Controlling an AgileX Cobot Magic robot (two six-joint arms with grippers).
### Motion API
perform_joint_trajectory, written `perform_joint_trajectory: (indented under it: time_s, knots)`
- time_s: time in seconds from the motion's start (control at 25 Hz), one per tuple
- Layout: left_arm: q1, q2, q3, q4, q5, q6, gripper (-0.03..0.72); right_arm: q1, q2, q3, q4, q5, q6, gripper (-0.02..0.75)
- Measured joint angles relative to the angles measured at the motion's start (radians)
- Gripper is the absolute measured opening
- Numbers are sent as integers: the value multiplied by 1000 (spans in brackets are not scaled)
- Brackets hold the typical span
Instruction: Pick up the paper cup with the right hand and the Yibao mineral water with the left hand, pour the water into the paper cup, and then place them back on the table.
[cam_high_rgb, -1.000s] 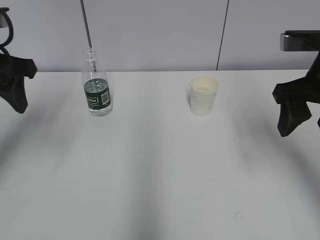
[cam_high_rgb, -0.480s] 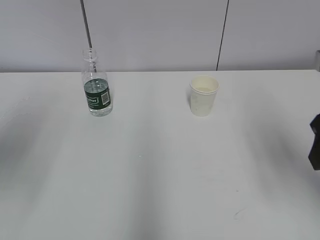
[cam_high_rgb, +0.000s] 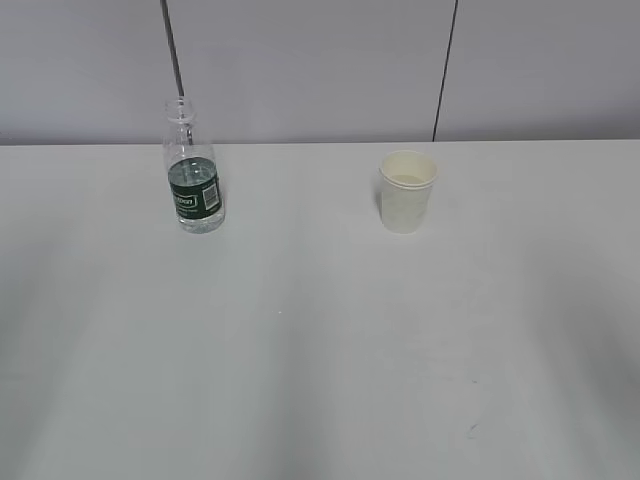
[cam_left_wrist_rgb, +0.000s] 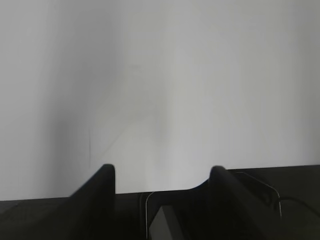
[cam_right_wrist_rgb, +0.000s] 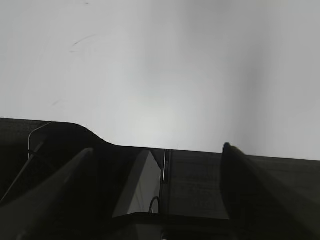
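Grey wall (cam_high_rgb: 320, 70) behind, plain panels. Thin dark vertical seam (cam_high_rgb: 446, 70) right of centre, running down to the far edge. Thin grey rod (cam_high_rgb: 172, 50) at left, slightly tilted, coming from the top edge. Wrist views: dark floor (cam_right_wrist_rgb: 195, 170) below the near edge, thin cable (cam_left_wrist_rgb: 292, 200) on it.

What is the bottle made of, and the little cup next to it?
The bottle looks like clear, shiny plastic: you can see through its upper part, and a dark green label wraps the middle. The little cup looks like matte cream paper with a rolled rim, though a thin coating can't be ruled out.
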Motion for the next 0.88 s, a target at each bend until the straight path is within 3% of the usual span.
perform_joint_trajectory:
  time_s: [0.4,0.88]
  knots:
    - [0,-421,138,2,21,0,364,0,-380,120,0,17,-23,594]
    - [0,-734,236,3,32,8,352,0,-851,246,0,-36,-82,593]
